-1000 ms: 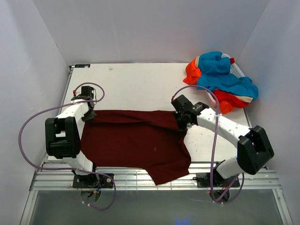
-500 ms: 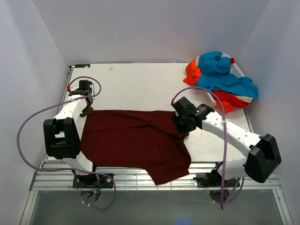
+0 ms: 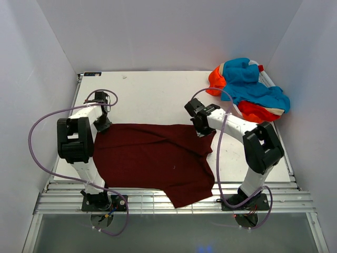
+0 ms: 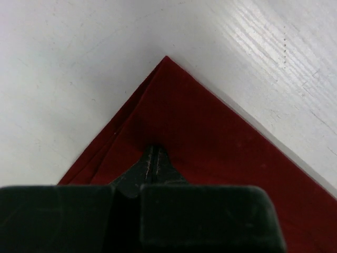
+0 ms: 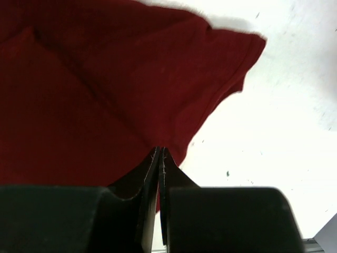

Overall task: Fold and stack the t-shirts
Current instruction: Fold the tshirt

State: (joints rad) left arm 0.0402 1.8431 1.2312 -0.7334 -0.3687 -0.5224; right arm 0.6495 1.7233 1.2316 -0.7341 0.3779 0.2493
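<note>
Your left gripper [image 4: 152, 158] sits at the near edge of the view, its two dark fingers pressed together with no gap, tips pinching the maroon t-shirt [image 4: 210, 137]. The cloth darkens and puckers slightly right around the tips. Just beyond them the shirt narrows to a sharp corner pointing away from you. Along that corner's left edge you can see two layers lying one on the other. The white table [image 4: 79, 58] surrounds the corner on the left, far and right sides.
</note>
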